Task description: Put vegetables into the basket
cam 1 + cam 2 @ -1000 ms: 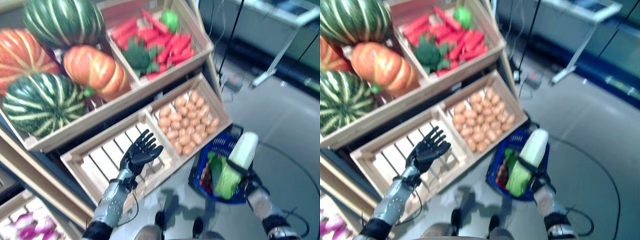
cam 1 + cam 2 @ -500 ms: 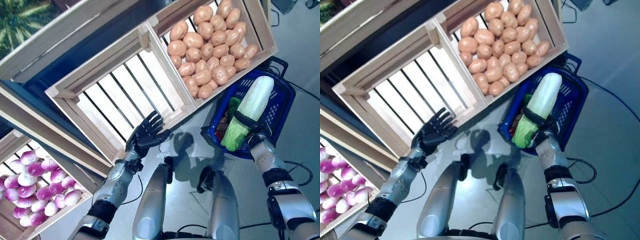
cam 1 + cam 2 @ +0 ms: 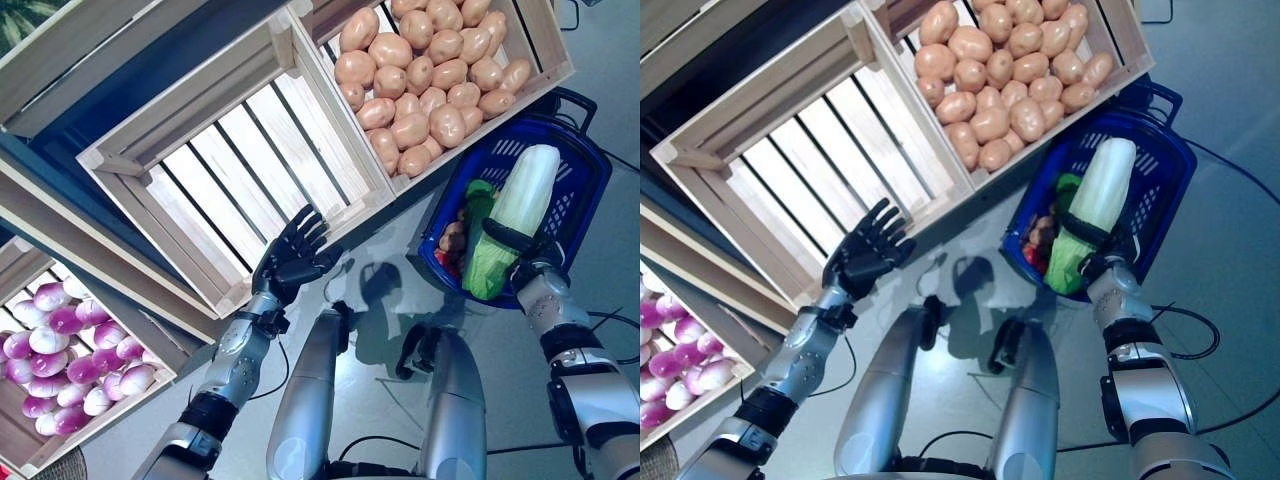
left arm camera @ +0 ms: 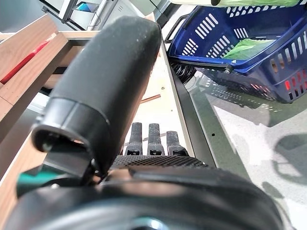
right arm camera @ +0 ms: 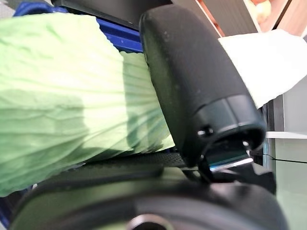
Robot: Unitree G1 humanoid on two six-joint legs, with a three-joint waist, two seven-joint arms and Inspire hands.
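The fingers [image 3: 500, 236] of the right hand [image 3: 530, 262] are wrapped tight around a long cabbage [image 3: 508, 218]. The cabbage hangs over the blue basket [image 3: 585, 185] on the floor, leafy end down by the near rim. Other vegetables already lie inside. The left hand [image 3: 290, 260] is spread wide and holds nothing, by the front edge of the empty crate [image 3: 150, 170]. I think the putting-in step is on. Next, lower it and let go.

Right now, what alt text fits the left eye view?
The right hand grips a long napa cabbage over a blue basket on the floor. The left hand hangs open before an empty slatted crate, beside a crate of potatoes.
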